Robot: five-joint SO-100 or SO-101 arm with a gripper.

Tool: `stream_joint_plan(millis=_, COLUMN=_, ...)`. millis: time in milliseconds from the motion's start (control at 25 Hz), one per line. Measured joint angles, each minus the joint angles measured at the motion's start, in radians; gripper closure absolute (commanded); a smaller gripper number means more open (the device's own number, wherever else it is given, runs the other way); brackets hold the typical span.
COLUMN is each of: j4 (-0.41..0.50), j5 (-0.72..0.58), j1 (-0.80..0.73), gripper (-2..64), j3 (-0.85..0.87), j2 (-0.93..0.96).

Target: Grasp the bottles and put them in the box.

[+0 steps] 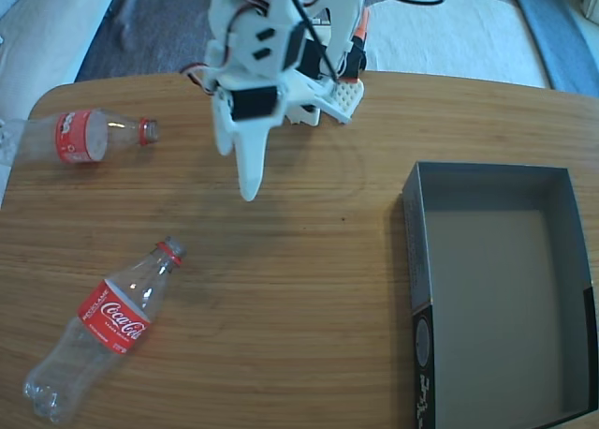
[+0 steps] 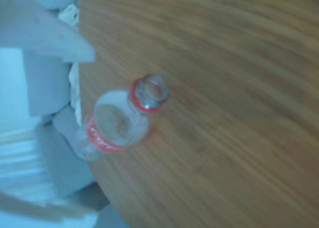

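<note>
so: nothing picked up yet, both bottles lie flat on the table (image 1: 309, 288). far bottle (image 1: 89, 136) sits at 10 o'clock in the fixed view, base hanging past the table edge, open neck pointing to 3 o'clock. near bottle (image 1: 105, 328) lies at 7 o'clock, neck aimed toward 1 o'clock. box (image 1: 417, 260) at 4 o'clock, empty, well apart from both.

gripper (image 1: 249, 181) hangs above the table at 12 o'clock, holding nothing; one white finger shows clearly, the other only faintly, behind it, but the jaws are apart.

wrist view, blurred, has a bottle (image 2: 122, 121) near centre, its base at the table edge, finger (image 2: 47, 36) at 10 o'clock. judged: that is the far bottle, and reaching for it is the step in hand.

doing it well, as a guess: come down across the body near the label, jaws straddling the width, not the neck. clear plastic is light and round, likely to roll or get nudged off the edge, so close gently and squarely before lifting.
</note>
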Motion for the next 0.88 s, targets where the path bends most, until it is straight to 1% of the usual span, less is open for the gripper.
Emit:
stream_joint_plan(millis=160, j4=0.000, j5=-0.232, j1=0.066, gripper=20.5, j3=-0.021, j2=-0.018)
stream_joint_plan(millis=240, j4=0.000, j5=-0.345, j1=0.101, gripper=20.4, j3=-0.052, j2=-0.061)
stream_joint_plan(millis=320, j4=0.000, j5=-0.431, j1=0.118, gripper=20.5, j3=-0.098, j2=-0.127)
stream_joint_plan(millis=400, j4=0.000, j5=-0.471, j1=0.120, gripper=20.9, j3=-0.152, j2=-0.204)
stream_joint_plan(millis=560, j4=0.000, j5=-0.502, j1=0.133, gripper=20.9, j3=-0.276, j2=-0.362)
stream_joint_plan(millis=760, j4=-0.003, j5=-0.497, j1=0.133, gripper=20.1, j3=-0.414, j2=-0.548)
stream_joint_plan(millis=800, j4=-0.015, j5=-0.495, j1=0.132, gripper=19.6, j3=-0.431, j2=-0.580)
stream_joint_plan(millis=880, j4=-0.057, j5=-0.495, j1=0.132, gripper=15.1, j3=-0.453, j2=-0.634)
